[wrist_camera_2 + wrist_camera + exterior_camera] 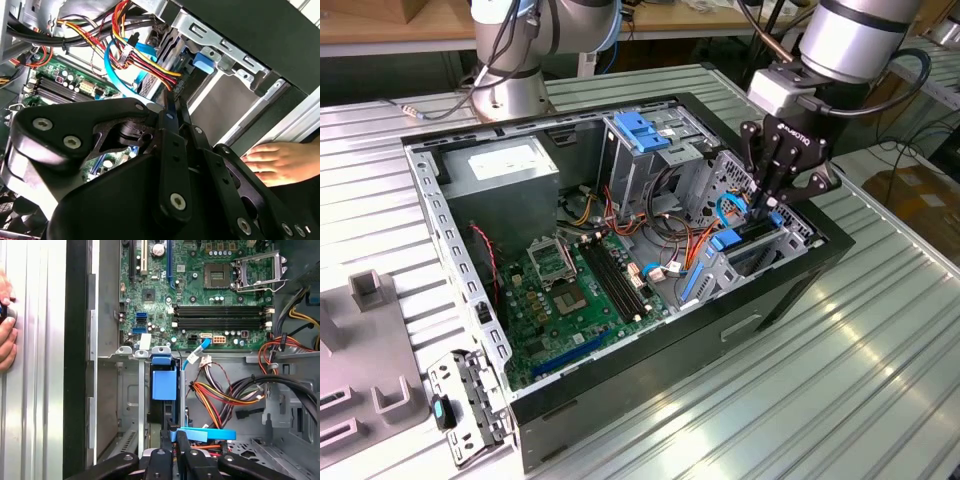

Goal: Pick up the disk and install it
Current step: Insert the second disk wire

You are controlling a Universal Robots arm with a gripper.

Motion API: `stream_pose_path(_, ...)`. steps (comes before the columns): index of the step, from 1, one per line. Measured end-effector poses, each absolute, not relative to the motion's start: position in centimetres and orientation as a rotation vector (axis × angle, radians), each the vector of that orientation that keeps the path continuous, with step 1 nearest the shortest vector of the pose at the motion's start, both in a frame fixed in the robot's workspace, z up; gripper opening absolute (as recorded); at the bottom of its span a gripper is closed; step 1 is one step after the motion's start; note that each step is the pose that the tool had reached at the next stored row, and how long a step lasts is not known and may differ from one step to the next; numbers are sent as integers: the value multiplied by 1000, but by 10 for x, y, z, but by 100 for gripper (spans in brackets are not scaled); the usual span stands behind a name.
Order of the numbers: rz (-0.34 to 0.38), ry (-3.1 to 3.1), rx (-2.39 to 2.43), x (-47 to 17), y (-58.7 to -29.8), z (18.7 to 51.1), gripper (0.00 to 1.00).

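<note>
The disk (164, 385) stands on edge in the drive bay at the corner of the open computer case (790, 290), at the exterior view's right. Its bright blue bracket (728, 240) faces up and most of its metal body is sunk between the bay walls. My gripper (767, 205) reaches down into that bay. In the first wrist view, the gripper (174, 437) has both black fingers pressed close together on the disk's upper edge. In the second wrist view, the gripper (172, 102) points into the bay beside a blue tab (202, 61).
Red, orange and blue cables (220, 395) lie right beside the bay. The motherboard (570, 290), power supply (505, 165) and a drive cage with a blue tab (638, 130) are also inside the case. A person's hand (6, 335) rests outside the case wall. Grey fixtures (370, 340) sit at the exterior view's left.
</note>
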State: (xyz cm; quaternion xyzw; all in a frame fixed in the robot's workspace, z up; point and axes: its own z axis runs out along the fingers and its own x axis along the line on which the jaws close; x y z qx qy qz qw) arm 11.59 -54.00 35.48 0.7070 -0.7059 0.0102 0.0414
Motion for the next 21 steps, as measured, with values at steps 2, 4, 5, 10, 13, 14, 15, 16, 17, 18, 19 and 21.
stream_pose_path(2, 26, -2162, 2159, 117, -540, 353, 16)
stream_pose_path(4, 25, -2162, 2158, 119, -541, 353, 16)
stream_pose_path(5, 25, -2162, 2158, 120, -541, 353, 16)
stream_pose_path(10, 14, -2167, 2163, 121, -542, 351, 16)
stream_pose_path(13, 5, -2171, 2168, 121, -543, 351, 16)
stream_pose_path(14, 1, -2173, 2169, 121, -544, 350, 16)
stream_pose_path(15, -2, -2174, 2171, 121, -544, 350, 16)
stream_pose_path(16, -39, -2189, 2188, 121, -551, 348, 16)
stream_pose_path(17, -47, -2193, 2192, 121, -553, 347, 16)
stream_pose_path(18, -56, -2197, 2196, 121, -555, 346, 16)
stream_pose_path(19, -58, -2197, 2197, 121, -556, 345, 16)
stream_pose_path(21, -59, -2198, 2198, 121, -556, 345, 16)
